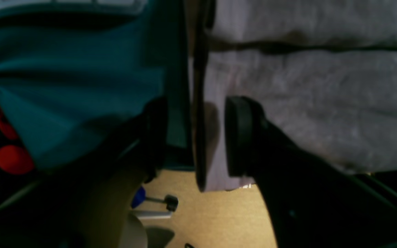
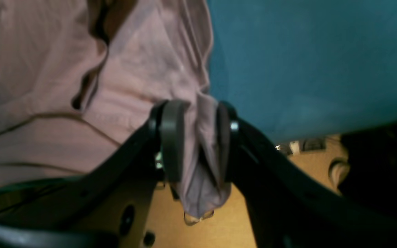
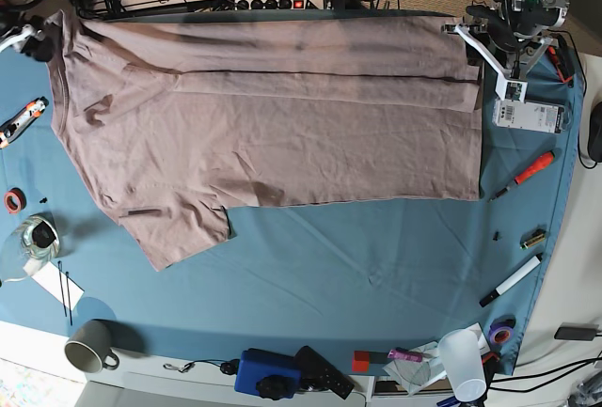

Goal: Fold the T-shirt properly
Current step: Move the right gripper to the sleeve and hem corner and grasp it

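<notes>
Both pincers on far edge: right gripper [image 2: 195, 141] opening at T-shirt [image 3: 273, 134] corner, left gripper [image 1: 198, 137] narrow around hem. Shirt's long axis spans between them, body hanging toward me.

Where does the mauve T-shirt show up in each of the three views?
Left wrist: the wrinkled mauve cotton T-shirt fills the right half, its edge between the left claw's pads.
Right wrist: T-shirt upper left, a bunched fold between the right claw's parted pads.
Base: T-shirt spread across the upper half.
Shared landmark: the blue table cloth.
</notes>
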`<state>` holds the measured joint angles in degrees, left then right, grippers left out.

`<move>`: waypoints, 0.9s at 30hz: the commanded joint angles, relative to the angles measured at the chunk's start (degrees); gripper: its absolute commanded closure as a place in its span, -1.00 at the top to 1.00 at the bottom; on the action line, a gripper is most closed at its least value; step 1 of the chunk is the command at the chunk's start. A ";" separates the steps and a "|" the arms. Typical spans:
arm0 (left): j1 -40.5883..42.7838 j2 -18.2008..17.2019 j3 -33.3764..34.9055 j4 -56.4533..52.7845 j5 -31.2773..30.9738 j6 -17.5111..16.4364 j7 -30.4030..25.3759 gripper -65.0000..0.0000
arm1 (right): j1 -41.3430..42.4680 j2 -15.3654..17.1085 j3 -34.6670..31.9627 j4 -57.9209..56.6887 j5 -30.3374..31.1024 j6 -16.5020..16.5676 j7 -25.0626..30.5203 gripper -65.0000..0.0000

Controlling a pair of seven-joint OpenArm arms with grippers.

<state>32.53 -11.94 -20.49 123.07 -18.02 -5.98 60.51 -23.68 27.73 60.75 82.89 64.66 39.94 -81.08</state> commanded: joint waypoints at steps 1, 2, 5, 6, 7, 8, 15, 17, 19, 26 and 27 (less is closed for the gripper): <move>0.17 -0.46 -0.33 1.84 0.07 -0.02 -0.52 -0.15 | -0.11 2.91 0.87 1.07 2.84 0.06 1.08 -0.47; 0.17 -0.44 -0.33 2.54 0.26 -0.02 -0.74 -0.15 | -0.07 3.93 0.87 1.07 4.28 0.06 1.08 -0.47; 0.15 -0.46 -0.33 4.96 0.50 -0.02 -4.44 -0.15 | 2.67 6.40 0.87 1.07 4.68 0.06 1.08 -0.47; 0.15 -0.44 -0.33 5.79 0.48 -0.02 -6.19 -0.15 | 4.20 6.82 0.85 1.07 4.37 0.06 1.08 -0.47; 0.13 -0.44 -0.33 6.75 0.46 -0.02 -7.69 -0.15 | 5.99 7.10 0.85 1.07 4.28 0.06 1.08 -0.47; 0.13 -0.44 -0.33 7.85 0.46 -0.02 -9.01 -0.15 | 7.78 7.26 0.85 1.07 4.35 0.06 1.08 -0.47; 0.15 -0.44 -0.33 11.93 0.42 -1.01 -13.66 -0.15 | 19.17 7.37 -3.80 1.03 -3.50 0.06 3.89 -0.47; 0.15 -0.44 -0.31 11.93 0.33 -3.21 -14.53 -0.15 | 21.16 7.37 -9.05 1.01 -8.59 0.06 7.98 -0.47; 0.15 -0.44 -0.31 11.93 -0.59 -4.55 -14.47 -0.15 | 23.04 7.37 -15.04 1.01 -13.53 0.06 14.43 -0.47; 0.15 -0.44 -0.31 11.93 -1.73 -4.59 -14.45 -0.15 | 34.88 7.34 -37.70 -0.11 -36.48 -6.88 29.64 -0.47; 0.15 -0.42 -0.28 11.93 -1.73 -4.59 -14.45 -0.15 | 36.94 7.34 -40.65 -1.36 -38.21 -6.99 30.62 -0.47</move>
<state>32.51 -11.97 -20.64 134.04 -19.18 -10.72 47.46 12.23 33.45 19.42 80.77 26.02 33.23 -51.68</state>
